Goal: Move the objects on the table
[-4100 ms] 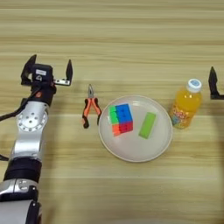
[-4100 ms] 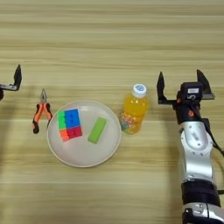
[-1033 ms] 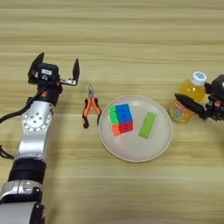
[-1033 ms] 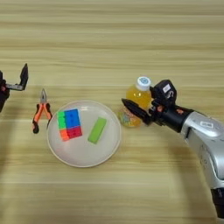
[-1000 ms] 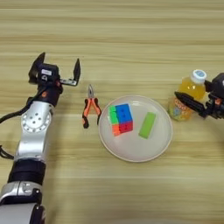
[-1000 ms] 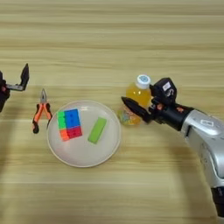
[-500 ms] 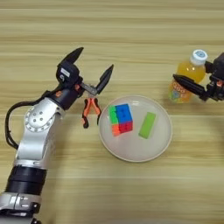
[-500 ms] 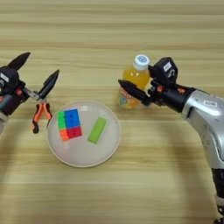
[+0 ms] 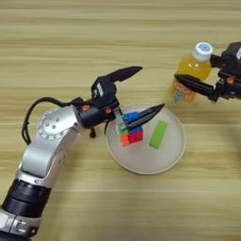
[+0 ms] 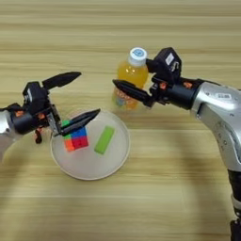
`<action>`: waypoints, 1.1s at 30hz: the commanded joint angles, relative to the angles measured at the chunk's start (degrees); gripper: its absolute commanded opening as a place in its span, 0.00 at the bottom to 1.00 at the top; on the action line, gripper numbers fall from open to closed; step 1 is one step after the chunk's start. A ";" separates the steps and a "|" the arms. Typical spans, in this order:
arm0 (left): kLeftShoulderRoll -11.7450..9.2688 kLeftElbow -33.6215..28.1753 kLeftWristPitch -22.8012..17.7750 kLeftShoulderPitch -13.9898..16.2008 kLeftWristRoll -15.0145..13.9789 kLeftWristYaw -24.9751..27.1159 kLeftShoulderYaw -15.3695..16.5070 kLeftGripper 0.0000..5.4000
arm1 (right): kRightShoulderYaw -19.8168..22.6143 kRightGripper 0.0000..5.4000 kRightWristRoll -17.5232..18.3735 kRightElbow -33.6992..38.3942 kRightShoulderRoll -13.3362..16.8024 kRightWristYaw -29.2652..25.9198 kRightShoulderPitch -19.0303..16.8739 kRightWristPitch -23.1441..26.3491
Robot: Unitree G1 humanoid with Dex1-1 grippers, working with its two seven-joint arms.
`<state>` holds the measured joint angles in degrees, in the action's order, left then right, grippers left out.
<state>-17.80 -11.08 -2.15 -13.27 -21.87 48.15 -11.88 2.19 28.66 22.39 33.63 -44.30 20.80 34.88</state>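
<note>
Two grippers are working: the right gripper [image 10: 126,92] is clamping the orange-juice bottle [image 10: 128,77] between its fingers, while the left gripper [image 9: 143,95], spread wide, is held high above the plate [image 9: 146,160], apparently to take the bottle.

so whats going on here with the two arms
A two-armed robot is working at a wooden table. Its right gripper is closed around a small orange juice bottle beyond the plate. Its left gripper is wide open above the far left part of a round cream plate, with one finger over the puzzle cube lying there. A flat green block lies on the plate beside the cube.
</note>
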 commanded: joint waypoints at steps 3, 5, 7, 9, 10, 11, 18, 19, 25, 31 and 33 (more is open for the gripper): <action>0.90 0.00 -1.39 -2.49 0.81 1.05 -2.38 1.00 | -2.23 0.67 3.17 5.78 -0.58 0.01 2.85 2.51; 1.16 0.26 -1.25 -2.75 1.17 1.06 -2.84 1.00 | -3.25 0.67 3.83 7.34 -0.88 0.16 2.82 3.19; 1.35 0.59 -1.14 -2.92 1.41 1.07 -3.02 1.00 | -3.92 0.67 4.50 8.58 -1.01 0.21 2.68 3.70; 1.47 0.81 -1.06 -3.00 1.57 1.16 -3.08 1.00 | -4.44 0.67 5.08 9.55 -1.10 0.28 2.56 4.07; 1.53 0.88 -1.05 -3.01 1.63 1.24 -3.11 1.00 | -4.65 0.67 5.35 9.96 -1.12 0.33 2.52 4.19; 1.58 0.91 -1.04 -3.02 1.68 1.34 -3.18 1.00 | -4.89 0.67 5.72 10.48 -1.20 0.38 2.50 4.34; 1.72 1.14 -0.79 -3.08 1.80 1.80 -3.59 1.00 | -6.09 0.67 7.00 13.07 -1.46 0.55 2.32 4.85; 1.72 1.10 -0.75 -3.06 1.71 1.97 -3.63 1.00 | -6.18 0.67 7.09 13.18 -1.40 0.60 2.31 4.82; 1.63 1.32 0.47 -2.77 2.46 2.26 -3.63 0.92 | -6.40 0.67 7.12 13.23 -1.24 0.64 2.19 4.53; 1.59 1.01 0.77 -2.44 2.46 2.15 -3.52 0.80 | -6.49 0.67 6.60 12.90 -1.02 0.62 1.90 4.14; 1.54 0.77 0.70 -2.32 2.43 2.07 -3.49 0.76 | -6.32 0.67 6.61 12.90 -0.88 0.63 1.84 4.15</action>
<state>-16.26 -10.03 -1.86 -15.41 -20.30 50.09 -15.06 -4.56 34.94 34.13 32.30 -43.98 21.66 39.48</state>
